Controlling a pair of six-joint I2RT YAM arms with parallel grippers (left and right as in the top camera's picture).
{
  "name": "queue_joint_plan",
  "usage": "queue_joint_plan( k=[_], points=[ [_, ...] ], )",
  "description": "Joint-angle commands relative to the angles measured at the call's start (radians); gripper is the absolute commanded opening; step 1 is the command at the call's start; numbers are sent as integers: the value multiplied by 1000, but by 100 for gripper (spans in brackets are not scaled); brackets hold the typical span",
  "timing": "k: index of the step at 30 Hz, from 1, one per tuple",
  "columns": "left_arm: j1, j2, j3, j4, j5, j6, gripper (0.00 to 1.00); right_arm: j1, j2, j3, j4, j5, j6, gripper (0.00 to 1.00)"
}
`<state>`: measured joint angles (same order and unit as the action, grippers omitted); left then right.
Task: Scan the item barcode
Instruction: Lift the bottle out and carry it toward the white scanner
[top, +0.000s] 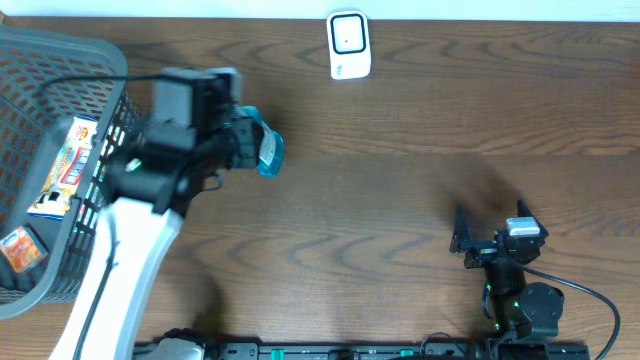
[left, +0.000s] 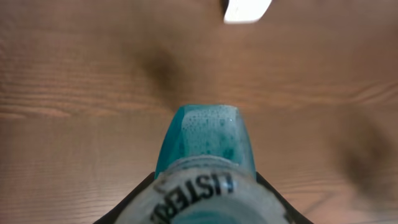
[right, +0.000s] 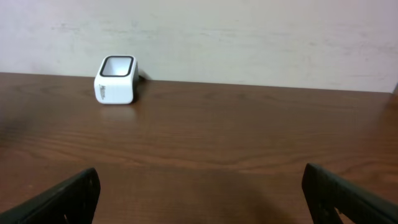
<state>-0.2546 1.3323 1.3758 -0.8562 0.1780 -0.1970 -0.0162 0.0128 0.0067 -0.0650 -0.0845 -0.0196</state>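
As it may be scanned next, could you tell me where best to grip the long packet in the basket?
Probably grip the packet across its narrow width, mid-length, from above: it lies face up, and the basket walls block side approaches.

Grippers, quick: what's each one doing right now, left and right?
Left gripper: closed on the teal Listerine bottle.
Right gripper: open, holding nothing.

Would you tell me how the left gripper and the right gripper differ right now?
The left gripper is shut on a teal bottle; the right gripper is open and empty. The left gripper sits beside the basket; the right gripper is near the front edge of the table. Both are over that table.
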Motion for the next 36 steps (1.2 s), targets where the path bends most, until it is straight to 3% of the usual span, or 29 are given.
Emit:
queue_joint_plan(
  k=[1, 10, 20, 22, 29, 36],
  points=[
    [-46, 96, 19, 9, -104, 55, 33, 18, -2, -1, -4, 8, -4, 99],
    [-101, 357, 19, 8, -130, 62, 33, 18, -2, -1, -4, 8, -4, 99],
    [-111, 406, 19, 13, -131, 68, 34, 18, -2, -1, -4, 8, -4, 99],
    [-112, 406, 19, 13, -131, 102, 34, 18, -2, -1, -4, 8, -4, 99],
    [-112, 406, 19, 16, -130, 393, 38, 18, -2, -1, -4, 8, -4, 99],
    [-114, 406, 19, 53, -98, 441, 38, 18, -2, -1, -4, 8, -4, 99]
  ],
)
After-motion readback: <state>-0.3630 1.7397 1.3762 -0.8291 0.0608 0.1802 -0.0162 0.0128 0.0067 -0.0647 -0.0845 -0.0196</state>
